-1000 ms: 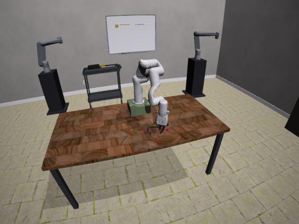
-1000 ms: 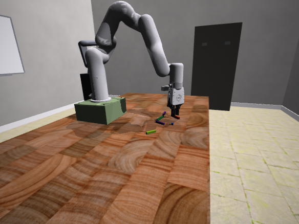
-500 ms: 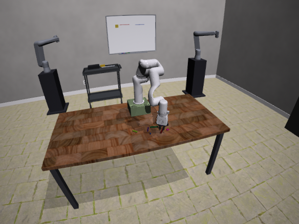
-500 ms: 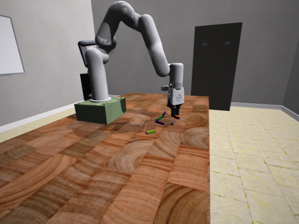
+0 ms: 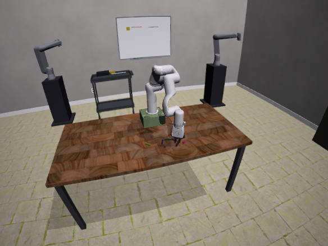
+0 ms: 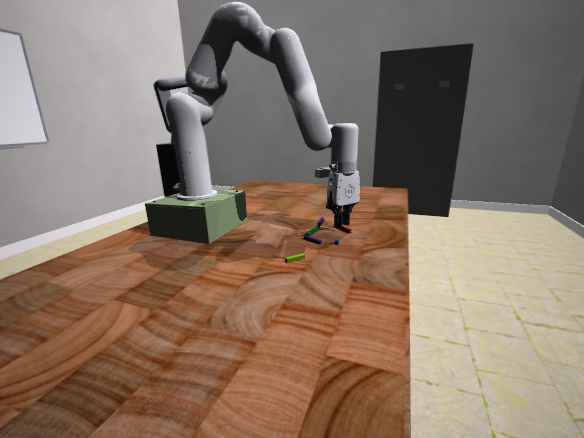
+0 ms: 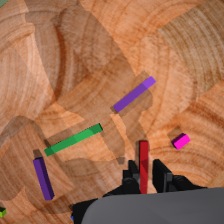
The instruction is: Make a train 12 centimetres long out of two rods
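My gripper (image 5: 177, 142) (image 6: 343, 226) (image 7: 143, 171) is low, with its fingers on both sides of a red rod (image 5: 177, 144) (image 6: 347, 230) (image 7: 144, 152); gaps show in the wrist view, so it is open. The red rod's near end is hidden by the gripper. One purple rod (image 5: 162, 142) (image 6: 313, 240) (image 7: 43, 178) lies at the left in the wrist view. Another purple rod (image 6: 320, 222) (image 7: 135, 93) lies slanted at the upper middle there. A green rod (image 5: 168, 139) (image 6: 313, 231) (image 7: 73, 140) lies between them, apart from both in the wrist view.
A magenta rod (image 5: 183, 142) (image 7: 181, 141) lies right of the gripper. A blue rod (image 5: 164, 146) (image 6: 336, 242) lies nearer the table's front edge. A lime rod (image 5: 147, 144) (image 6: 295, 258) (image 7: 2, 212) lies farther left. The green base block (image 5: 153, 119) (image 6: 180, 220) stands behind.
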{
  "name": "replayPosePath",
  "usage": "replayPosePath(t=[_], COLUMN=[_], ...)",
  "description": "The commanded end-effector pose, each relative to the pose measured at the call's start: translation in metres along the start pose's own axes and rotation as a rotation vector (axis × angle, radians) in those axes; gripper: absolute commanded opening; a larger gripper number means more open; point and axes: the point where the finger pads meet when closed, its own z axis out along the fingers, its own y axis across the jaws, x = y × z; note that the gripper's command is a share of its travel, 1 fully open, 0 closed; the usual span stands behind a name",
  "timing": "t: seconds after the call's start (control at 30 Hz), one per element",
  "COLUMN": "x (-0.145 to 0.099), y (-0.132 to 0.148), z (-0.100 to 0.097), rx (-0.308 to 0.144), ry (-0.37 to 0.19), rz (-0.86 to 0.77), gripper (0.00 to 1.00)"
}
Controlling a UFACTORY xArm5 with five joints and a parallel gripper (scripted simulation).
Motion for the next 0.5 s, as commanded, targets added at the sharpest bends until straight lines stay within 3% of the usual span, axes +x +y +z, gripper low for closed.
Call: replayPosePath(t=[0.0,0.47], x=[-0.0010,-0.0015], y=[0.0011,0.0005], z=[-0.0010,0.0068], rx=[-0.003,-0.003], ry=[-0.002,-0.002], rz=[0.000,0.000], gripper=[0.24,0.24])
